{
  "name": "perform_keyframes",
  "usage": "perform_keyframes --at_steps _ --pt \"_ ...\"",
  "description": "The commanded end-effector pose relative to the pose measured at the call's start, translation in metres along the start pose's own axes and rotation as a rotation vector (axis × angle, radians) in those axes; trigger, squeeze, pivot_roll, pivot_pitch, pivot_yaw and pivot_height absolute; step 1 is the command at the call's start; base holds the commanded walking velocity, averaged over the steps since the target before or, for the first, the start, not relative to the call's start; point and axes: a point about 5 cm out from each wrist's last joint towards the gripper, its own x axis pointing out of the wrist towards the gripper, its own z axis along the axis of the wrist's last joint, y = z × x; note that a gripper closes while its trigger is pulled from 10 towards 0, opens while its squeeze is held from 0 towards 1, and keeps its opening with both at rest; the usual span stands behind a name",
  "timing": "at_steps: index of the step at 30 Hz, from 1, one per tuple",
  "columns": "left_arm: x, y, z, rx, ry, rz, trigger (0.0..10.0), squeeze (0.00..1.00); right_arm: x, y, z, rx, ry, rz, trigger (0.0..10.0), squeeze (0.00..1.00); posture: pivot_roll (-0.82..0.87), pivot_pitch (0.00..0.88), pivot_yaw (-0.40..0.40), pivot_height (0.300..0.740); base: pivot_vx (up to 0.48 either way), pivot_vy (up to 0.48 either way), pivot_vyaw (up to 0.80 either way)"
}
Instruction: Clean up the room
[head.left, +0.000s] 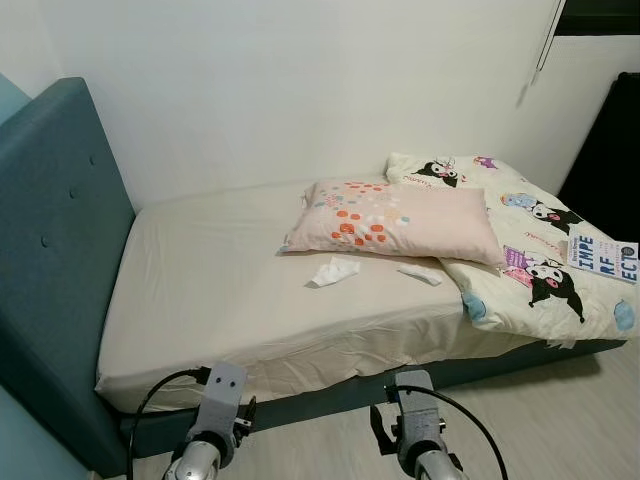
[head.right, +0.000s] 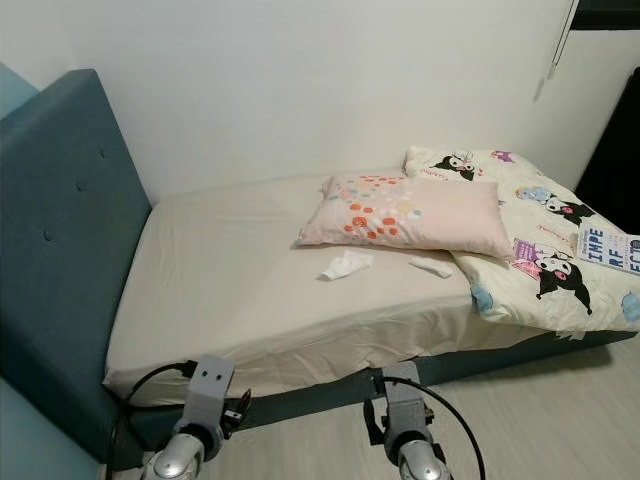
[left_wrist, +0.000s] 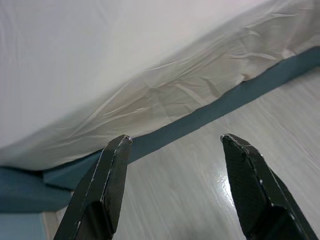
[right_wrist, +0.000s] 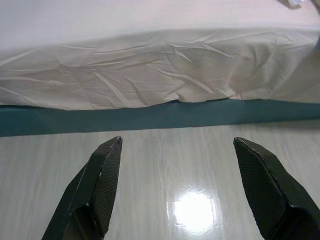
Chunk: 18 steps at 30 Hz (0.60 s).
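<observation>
Bed (head.left: 220, 300) with a cream fitted sheet takes up most of the room ahead, its teal upholstered headboard (head.left: 55, 240) standing on the robot's left and a teal base running along the pale wood-look floor (right_wrist: 160, 165). A pink pillow (head.left: 395, 220) printed with orange and blue dots lies across the middle of the mattress, toward the far wall. Just in front of it, on the bare sheet, sit two bits of crumpled white paper: a larger tissue (head.left: 333, 271) and a smaller scrap (head.left: 419, 273) to its right, the two a little apart; they may be tissue or wrapper, the view is too soft to be sure. To the right, a cream duvet (head.left: 540, 260) with black-and-white cartoon characters is bunched over the foot end, its edge tucked under the pillow's corner. A book (head.left: 603, 257) with large dark letters on a white cover rests on the duvet near the bed's right edge.

Both arms are held low in front of the bed, short of the mattress edge. The left gripper (left_wrist: 175, 150) hangs above the floor by the bed's base, jaws spread wide with nothing between them. The right gripper (right_wrist: 177, 150) does likewise, jaws wide apart and empty, pointed at the wrinkled side of the sheet.
</observation>
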Motion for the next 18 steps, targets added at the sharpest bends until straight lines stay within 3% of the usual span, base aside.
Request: perform_keyframes --at_steps 1,18 --pt "-0.0025 0.0021 -0.002 0.023 -0.003 -0.009 10.0 0.0 -0.0012 0.0014 -0.0037 -0.007 0.012 0.006 10.0 0.0 -0.04 0.028 -0.016 0.74 0.0 0.0 0.0" --pt "-0.0017 0.0007 -0.0013 0.014 0.002 -0.002 10.0 0.0 -0.0018 0.0043 -0.0045 0.036 0.011 0.02 10.0 0.0 -0.04 0.025 -0.017 0.74 0.0 0.0 0.0"
